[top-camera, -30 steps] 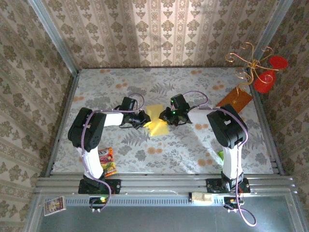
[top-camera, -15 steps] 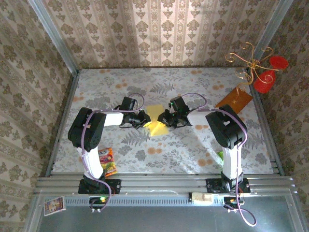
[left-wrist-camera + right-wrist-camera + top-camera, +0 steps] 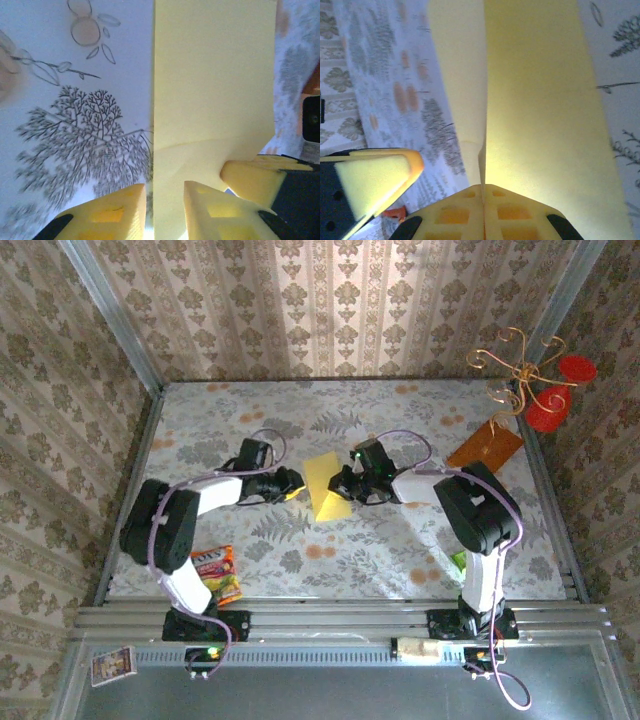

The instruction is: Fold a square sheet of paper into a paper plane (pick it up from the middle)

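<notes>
The square sheet of paper is pale yellow and doubled over into a narrow strip. It hangs tilted above the middle of the table between both grippers. My right gripper is shut on it; in the right wrist view the fingertips meet on the paper's edge and two layers spread away from them. My left gripper is open. Its jaws stand apart, with the left edge of the paper in the gap. No paper plane shape shows.
An orange-brown board lies at the back right under a gold wire stand with red discs. A colourful snack packet lies by the left arm's base. A small green item sits beside the right arm's base.
The left gripper's jaws have parted and its arm has swung left. The right gripper has shut on the paper. The sheet now slants more, about as wide as before.
</notes>
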